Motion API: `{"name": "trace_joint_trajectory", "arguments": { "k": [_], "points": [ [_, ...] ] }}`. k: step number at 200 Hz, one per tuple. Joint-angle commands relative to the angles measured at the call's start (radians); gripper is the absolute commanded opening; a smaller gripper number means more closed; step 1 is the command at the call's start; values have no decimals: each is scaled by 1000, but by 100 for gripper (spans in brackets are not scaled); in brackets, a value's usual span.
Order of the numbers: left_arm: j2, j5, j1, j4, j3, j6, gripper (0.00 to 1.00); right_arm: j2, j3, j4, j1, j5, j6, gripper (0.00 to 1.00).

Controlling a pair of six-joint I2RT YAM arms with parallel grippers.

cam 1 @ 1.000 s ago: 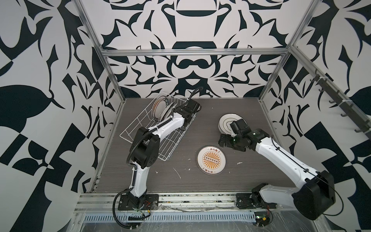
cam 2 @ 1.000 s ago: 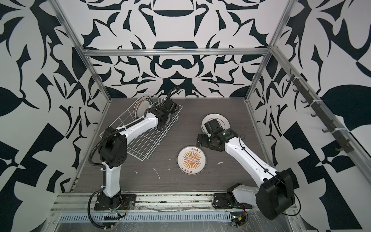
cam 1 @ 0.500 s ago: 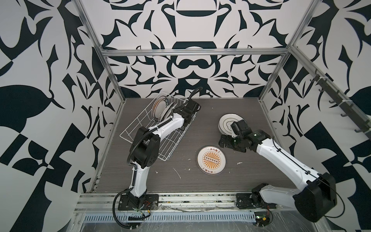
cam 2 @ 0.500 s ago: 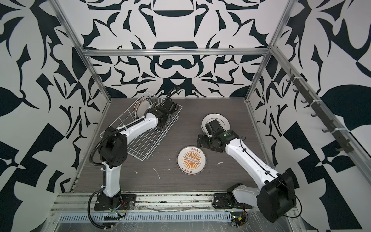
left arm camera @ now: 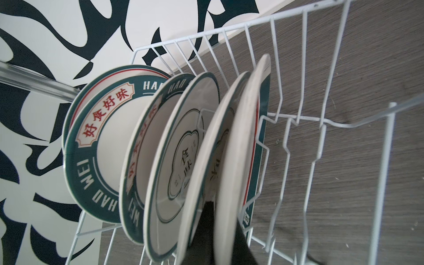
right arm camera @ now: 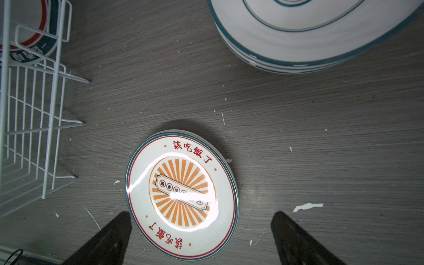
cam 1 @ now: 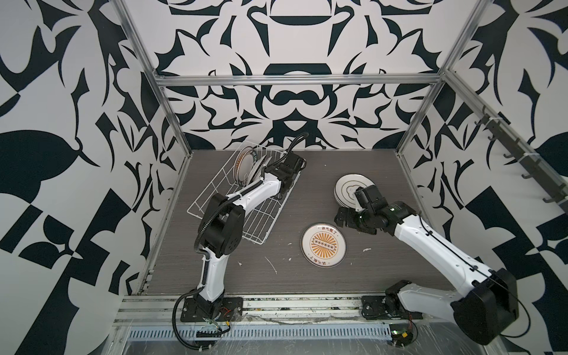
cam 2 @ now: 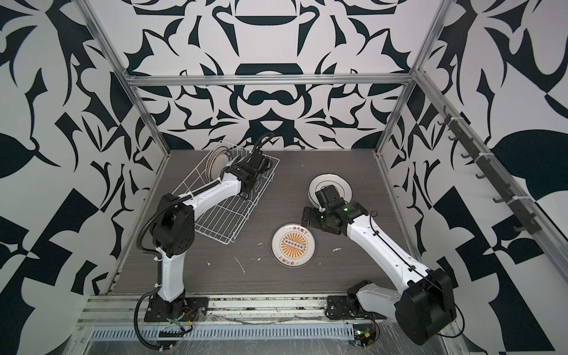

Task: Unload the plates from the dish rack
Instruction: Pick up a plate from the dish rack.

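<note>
The dark wood-grain surface [cam 1: 307, 285] carries everything, closed in by black-and-white patterned panels [cam 1: 61, 153]. On its rear left part the white wire dish rack [cam 1: 264, 221] sits at a slant. The left arm [cam 1: 255, 193] lies along it and covers much of its middle in both top views. At the rack's far end several plates [left arm camera: 96, 146] stand on edge, packed close and leaning. The left fingers [left arm camera: 206, 234] are closed on the rim of the front plate [left arm camera: 238, 149]. One is wedged into the narrow gap to the neighbouring plate and the other lies against its outer face, with the upright prongs [left arm camera: 286, 142] just beside. On the right, a low stack [cam 1: 347, 186] of teal-rimmed plates lies flat, partly hidden in both top views by the right wrist [cam 1: 368, 199] above it. Nearer the front a sunburst plate [cam 1: 323, 245] lies flat, apart from both stack and rack. The right fingers [right arm camera: 107, 241] are spread wide and hold nothing. They hang over the surface between stack and sunburst plate. Small white chips [right arm camera: 307, 206] lie scattered about.
</note>
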Motion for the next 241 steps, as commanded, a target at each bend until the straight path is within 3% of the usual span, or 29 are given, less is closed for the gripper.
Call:
{"name": "trace_joint_trajectory", "arguments": {
  "k": [1, 144, 194, 241],
  "points": [
    [-49, 52, -6, -46, -45, -28, 0, 6, -10, 45, -4, -24, 18, 99],
    [-279, -46, -133, -148, -86, -61, 0, 125, 36, 148, -4, -76, 16, 99],
    [-388, -6, -214, -205, -54, -87, 0, 154, 81, 135, -12, -77, -8, 99],
    [-481, 32, -228, -209, -71, -133, 0, 143, 104, 150, -21, -110, -24, 99]
  ]
}}
